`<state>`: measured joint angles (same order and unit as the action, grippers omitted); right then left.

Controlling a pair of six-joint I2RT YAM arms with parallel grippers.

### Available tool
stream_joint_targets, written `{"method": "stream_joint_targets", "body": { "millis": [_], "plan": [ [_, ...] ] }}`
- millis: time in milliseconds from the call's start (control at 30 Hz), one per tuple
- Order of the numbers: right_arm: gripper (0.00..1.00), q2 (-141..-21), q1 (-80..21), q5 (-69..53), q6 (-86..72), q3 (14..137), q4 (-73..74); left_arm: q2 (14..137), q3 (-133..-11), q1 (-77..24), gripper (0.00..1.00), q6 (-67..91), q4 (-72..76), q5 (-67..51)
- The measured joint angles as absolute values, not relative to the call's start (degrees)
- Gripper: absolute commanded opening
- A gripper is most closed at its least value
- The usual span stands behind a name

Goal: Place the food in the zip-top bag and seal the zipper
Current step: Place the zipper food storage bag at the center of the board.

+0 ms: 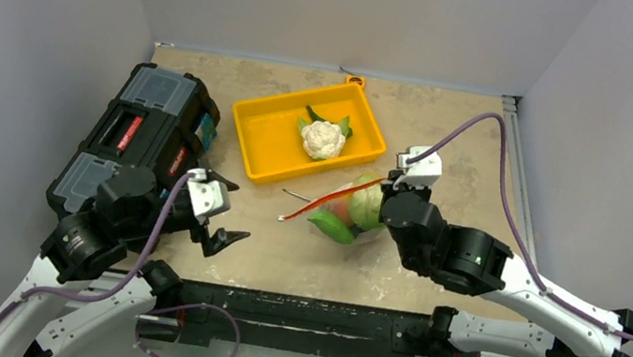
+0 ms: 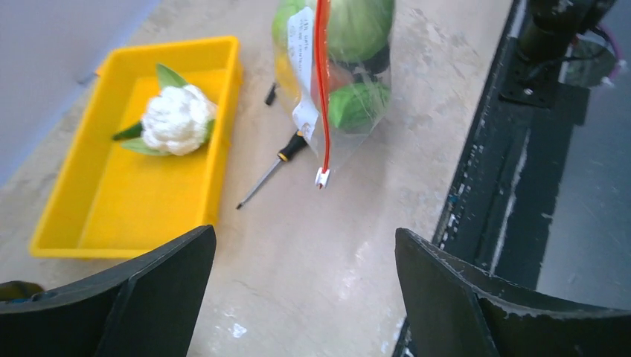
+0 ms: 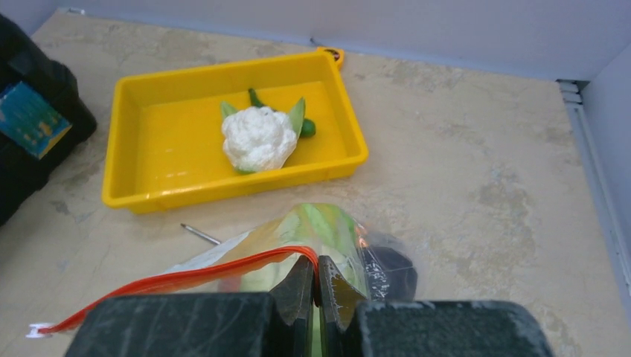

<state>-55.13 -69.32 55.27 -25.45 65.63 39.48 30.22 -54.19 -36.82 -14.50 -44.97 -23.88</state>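
The zipper point(image 3: 223, 268) is pinched by the right claw point(image 3: 318, 269); the cauliflower point(image 3: 257, 137) is well away from the gaping, empty left claw point(image 2: 305, 236).

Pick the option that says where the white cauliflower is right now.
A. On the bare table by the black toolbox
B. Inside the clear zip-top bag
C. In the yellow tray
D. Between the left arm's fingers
C: the cauliflower lies on the floor of the yellow tray, apart from the zip-top bag, which holds other food.
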Motion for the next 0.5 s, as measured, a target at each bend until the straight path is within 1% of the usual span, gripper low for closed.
{"method": "stream_joint_targets", "body": {
  "millis": [133,300,500],
  "plan": [
    [0.00,-56.0,-66.0,57.8,-22.8,68.9,39.4,27.4,-54.2,-36.8,0.90,-13.2,-41.0,-19.7],
    [0.00,-57.8,-54.2,57.8,-19.3,71.4,39.4,27.2,-53.2,-36.8,0.90,-12.1,-36.9,-16.7],
    [0.00,-64.6,-38.1,54.8,-16.1,76.6,39.4,27.2,-48.1,-36.8,0.89,-10.2,-32.9,-16.0]
  ]
}}
